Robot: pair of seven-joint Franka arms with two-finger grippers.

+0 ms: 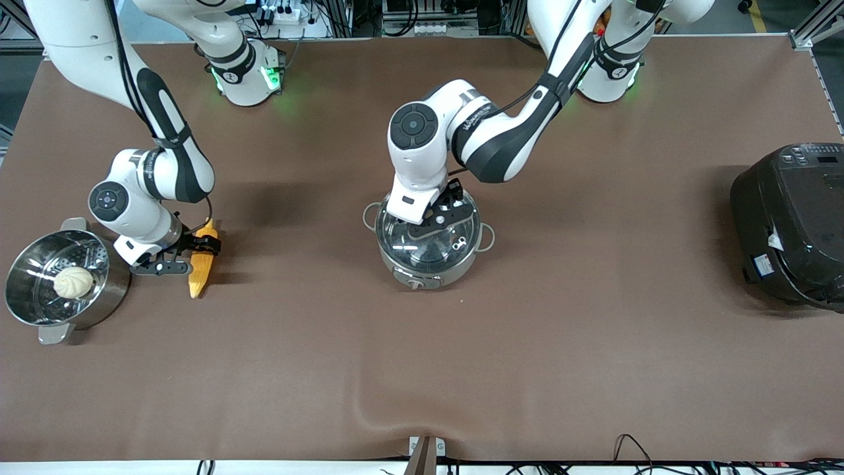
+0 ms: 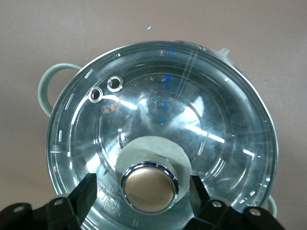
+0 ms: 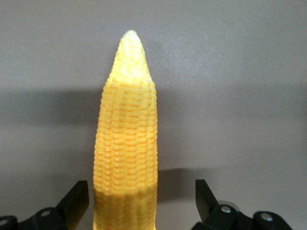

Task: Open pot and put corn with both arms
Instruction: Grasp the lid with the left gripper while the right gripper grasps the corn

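pot (image 1: 427, 254): shiny round steel, glass lid (image 2: 163, 129) on, mid-desk (image 1: 527, 343) | corn (image 1: 200, 264): ribbed yellow taper, flat on desk at pot's 9 o'clock | left hand (image 2: 148, 194): bent down over lid, fingers apart flanking copper knob (image 2: 149, 186), hand seen by front and left wrist | right hand (image 3: 142, 201): low, fingers apart astride corn

Corn (image 3: 127, 139) between open right claw (image 3: 142, 201)
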